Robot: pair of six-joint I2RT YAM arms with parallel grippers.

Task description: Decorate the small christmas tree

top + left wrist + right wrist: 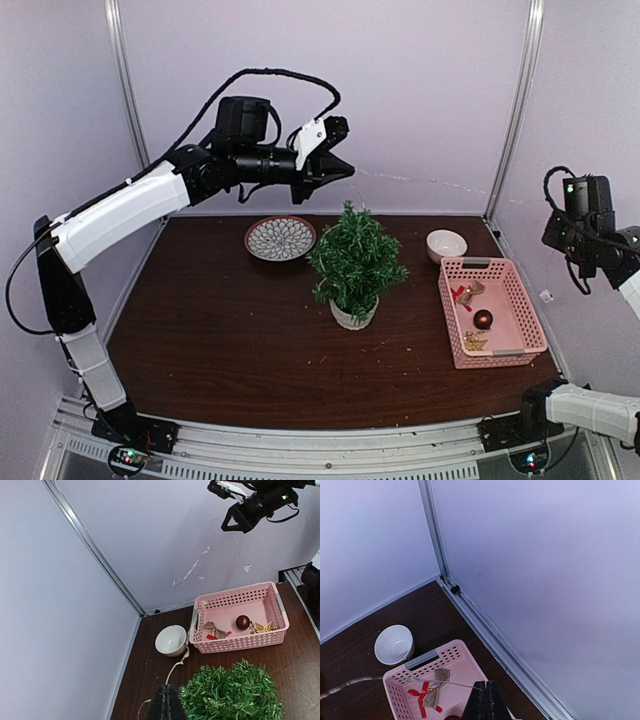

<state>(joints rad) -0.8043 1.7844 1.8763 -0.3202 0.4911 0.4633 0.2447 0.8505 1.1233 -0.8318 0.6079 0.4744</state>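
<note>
Soft, even light fills all three views, cool and faintly lilac on the walls. The dark table shows a dull sheen, and the small christmas tree drops only a faint shadow. The white bowl glints. Up close, the left gripper and right gripper look dark and blurry.

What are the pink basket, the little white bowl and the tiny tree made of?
The pink basket looks like matte moulded plastic, with rows of holes in its walls. The white bowl seems glazed ceramic, being smooth and shiny, though plastic is possible. The tree has needles like thin plastic strips, tinsel-like.
</note>
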